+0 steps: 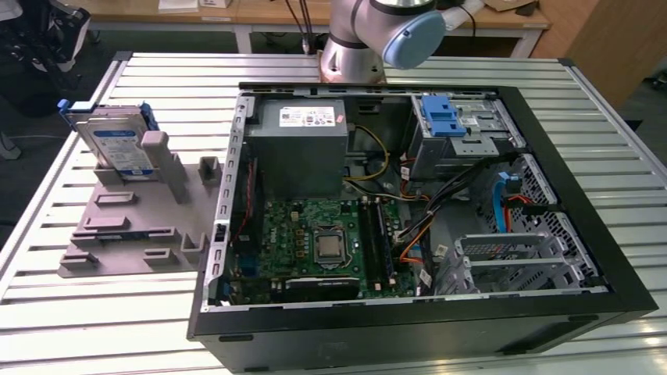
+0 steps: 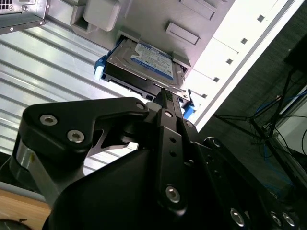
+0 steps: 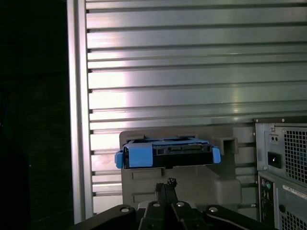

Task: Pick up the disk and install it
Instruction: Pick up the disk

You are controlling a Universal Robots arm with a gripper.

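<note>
Currently, one disk [image 1: 111, 145] propped in one grey stand [image 1: 130, 225], one claw [image 3: 166, 183] near it, pressed together, holding nothing.

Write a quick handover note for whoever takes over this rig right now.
Gripper: shut, empty, aimed at the disk but short of it, not touching.
Disk: standing on edge in the grey holder on the table, at the exterior view's left of the open computer case.
Drive bay with the blue latch: inside the case.
Done: nothing yet.
Left: pick-up and install.
</note>
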